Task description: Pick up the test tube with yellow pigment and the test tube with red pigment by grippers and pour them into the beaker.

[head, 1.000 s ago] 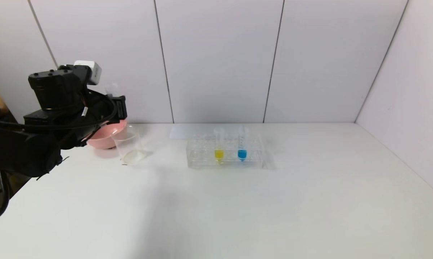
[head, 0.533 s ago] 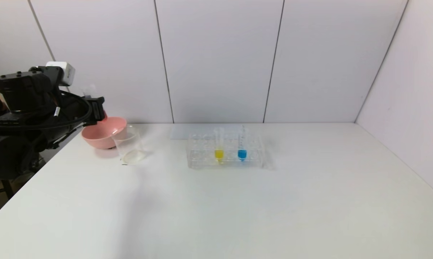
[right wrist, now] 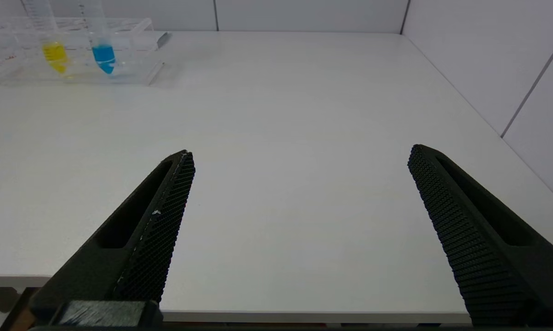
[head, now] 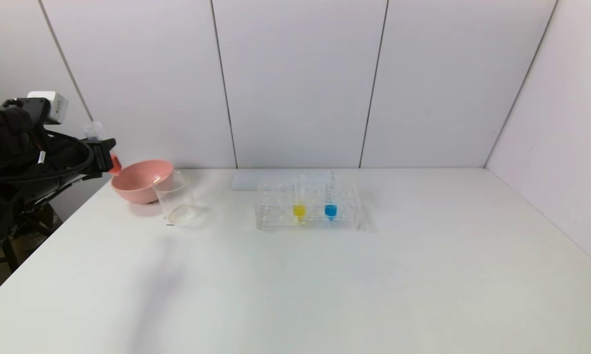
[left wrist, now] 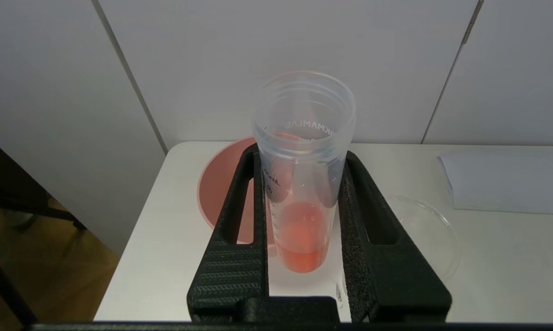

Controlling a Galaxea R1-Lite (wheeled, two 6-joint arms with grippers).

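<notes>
My left gripper point(left wrist: 304, 257) is clamped on the test tube with red pigment point(left wrist: 301, 193), upright, left of the pink bowl point(head: 140, 179) and the beaker point(head: 176, 199). Its clear wall looks light, slick and brittle, so I judge a gentle mid-body hold best. My right gripper point(right wrist: 299, 193) hangs spread wide at the near table edge.

even, bright, diffuse light; soft faint shadow on the white table point(head: 295, 295); mild haze.

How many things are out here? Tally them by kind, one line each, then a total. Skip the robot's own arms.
Test tubes: 3: red held in the left gripper, yellow and blue in the rack
Tube racks: 1
Beakers: 1
Pink bowls: 1
White sheets: 1
Total: 7
</notes>
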